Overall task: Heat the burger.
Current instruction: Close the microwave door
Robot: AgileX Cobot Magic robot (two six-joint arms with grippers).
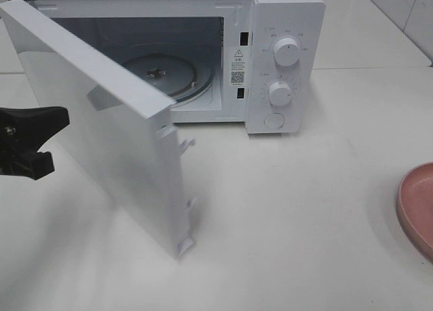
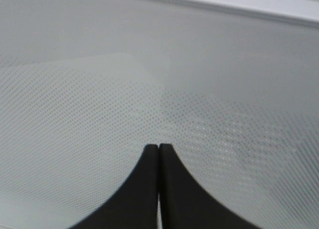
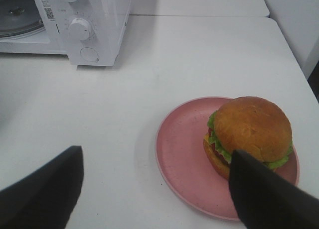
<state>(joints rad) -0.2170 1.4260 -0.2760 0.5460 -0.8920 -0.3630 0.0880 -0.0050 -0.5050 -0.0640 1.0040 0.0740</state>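
White microwave [image 1: 284, 61] open, door [image 1: 101, 135] swung wide, turntable [image 1: 169, 71] bare. Burger [image 3: 251, 132] resting on pink plate [image 3: 184, 159], well apart from the oven. Left gripper [image 2: 158, 148] pressed together against the door's mesh; right gripper [image 3: 154, 189] spread wide above the plate. Judged step: door-closing under way. Next: push the door shut with left gripper.

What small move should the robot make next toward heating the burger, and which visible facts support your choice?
Probably the left gripper should push the microwave door shut. The right gripper's fingers are spread wide and empty, and the burger sits untouched on the pink plate. The microwave door is already swung open, its turntable bare, with the shut left gripper at the door.
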